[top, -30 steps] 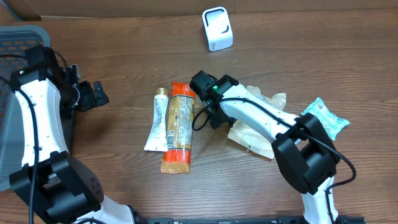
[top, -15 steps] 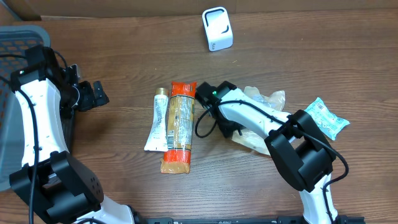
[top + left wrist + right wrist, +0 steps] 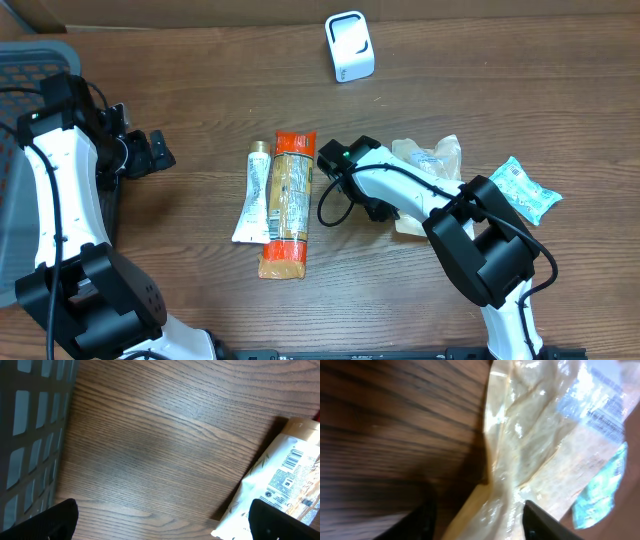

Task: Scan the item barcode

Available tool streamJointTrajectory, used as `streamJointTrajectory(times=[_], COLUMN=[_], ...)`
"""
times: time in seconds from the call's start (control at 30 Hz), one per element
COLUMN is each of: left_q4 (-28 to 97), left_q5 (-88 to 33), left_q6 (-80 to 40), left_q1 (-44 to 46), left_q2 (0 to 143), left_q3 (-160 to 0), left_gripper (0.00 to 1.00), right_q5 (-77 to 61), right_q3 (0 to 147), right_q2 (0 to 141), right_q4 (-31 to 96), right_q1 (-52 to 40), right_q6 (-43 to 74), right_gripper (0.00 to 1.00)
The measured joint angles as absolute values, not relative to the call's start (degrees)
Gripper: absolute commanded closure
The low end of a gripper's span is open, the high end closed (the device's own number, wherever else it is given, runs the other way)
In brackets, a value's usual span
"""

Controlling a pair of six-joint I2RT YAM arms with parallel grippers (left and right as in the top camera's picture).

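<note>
Progress: early, by my reading. Nothing is lifted and nothing faces the scanner (image 3: 349, 46), which stands alone at the far side of the bench (image 3: 200, 80).

Task item, as I judge it: the clear packet (image 3: 428, 170). It lies flat, toward the robot from the scanner and a little to its right.

Right pincer (image 3: 480, 516): half spread, one finger on either side of the packet's crinkled edge. Bare wood shows beside one finger, so no pinch to be seen.

Left pincer (image 3: 167, 522): spread wide and empty, well to the left of the scanner.

Left to do, by my reckoning: pinch the film, lift it, carry it to the scanner and turn the code toward the scanner's face. A printed label (image 3: 600, 405) shows on the packet in the wrist view, too blurred to tell whether it is the barcode.

Around:
- Tube (image 3: 253, 195) and orange packet (image 3: 288, 205) lie side by side, touching, toward the robot from the scanner and to its left.
- Teal packet (image 3: 523, 188) lies farthest right of the scanner.
- Grey basket (image 3: 30, 60) sits far left of it.

In the way: nothing lies between the clear packet and the scanner. The limp film may slip or fold.
</note>
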State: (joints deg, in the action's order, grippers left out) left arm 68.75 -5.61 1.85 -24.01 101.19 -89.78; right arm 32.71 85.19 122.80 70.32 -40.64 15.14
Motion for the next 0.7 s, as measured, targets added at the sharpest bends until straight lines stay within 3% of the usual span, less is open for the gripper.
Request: streamJointTrajectory(times=[0.17,0.23,0.37,0.5,0.7], left_q4=[68.8,68.8,68.8,68.8,68.8], left_q5=[-5.6,-5.6,-5.6,-5.6,-5.6], left_q6=[1.8,1.8,1.8,1.8,1.8], left_q1=[-24.0,-24.0,-24.0,-24.0,-24.0], left_q2=[101.2,101.2,101.2,101.2,101.2], left_q3=[-89.8,-89.8,-89.8,-89.8,-89.8], left_gripper=[0.00,0.01,0.01,0.00,0.00], right_q5=[38.3,39.6,40.9,41.4,42.0], right_q3=[82.8,82.0,80.1,78.7,78.4], right_q2=[122.8,122.8,122.9,123.0,123.0], right_q4=[69.6,69.1,67.4,64.8,63.8], right_q1=[-40.5,-40.3,-39.0,-37.1,-36.2], right_q6=[14.6,14.5,14.9,16.2,17.0], right_gripper=[0.37,0.48,0.81,0.96,0.96])
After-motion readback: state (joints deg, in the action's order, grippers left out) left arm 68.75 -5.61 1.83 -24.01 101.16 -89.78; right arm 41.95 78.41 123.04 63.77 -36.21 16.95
